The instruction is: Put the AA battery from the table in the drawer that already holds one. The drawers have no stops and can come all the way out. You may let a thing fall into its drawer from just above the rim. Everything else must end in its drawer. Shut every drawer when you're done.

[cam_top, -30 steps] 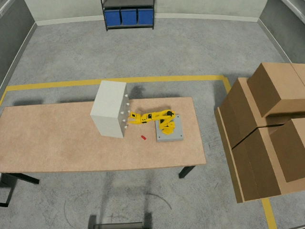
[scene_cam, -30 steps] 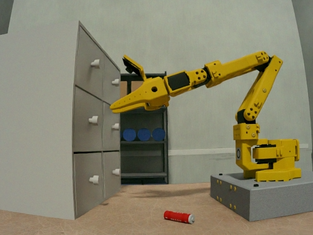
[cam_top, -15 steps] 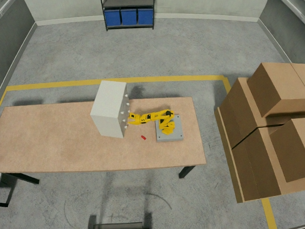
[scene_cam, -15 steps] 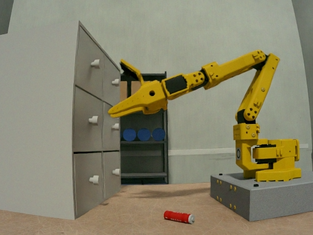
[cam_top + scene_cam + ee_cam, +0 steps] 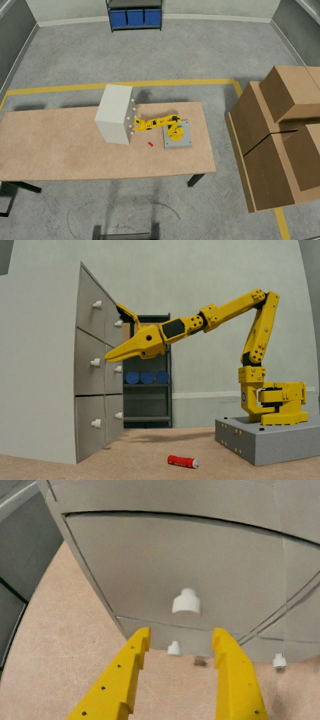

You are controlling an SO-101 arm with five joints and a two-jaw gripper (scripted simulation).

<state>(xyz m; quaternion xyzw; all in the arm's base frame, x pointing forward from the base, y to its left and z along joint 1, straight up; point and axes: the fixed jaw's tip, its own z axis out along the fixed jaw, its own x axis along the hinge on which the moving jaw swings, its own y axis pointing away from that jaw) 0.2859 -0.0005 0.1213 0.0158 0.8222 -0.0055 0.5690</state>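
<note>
A mottled tan surface carries a smooth, pale boxy cabinet with stubby white knobs, just ahead of the yellow, tapering gripper, its fingers parted around nothing. Below and to one side of the gripper lies the cylindrical battery, glossy red with pale lettering and a silvery end. Its long axis runs flat, slanting across the surface, the silvery end pointing away from the cabinet.

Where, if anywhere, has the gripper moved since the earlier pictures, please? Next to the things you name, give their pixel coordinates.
Yes, the gripper (image 5: pixel 133 124) (image 5: pixel 106 358) (image 5: pixel 181 630) has moved down and toward the cabinet (image 5: pixel 115 103) (image 5: pixel 38 356) (image 5: pixel 150 545) in the exterior view.
</note>
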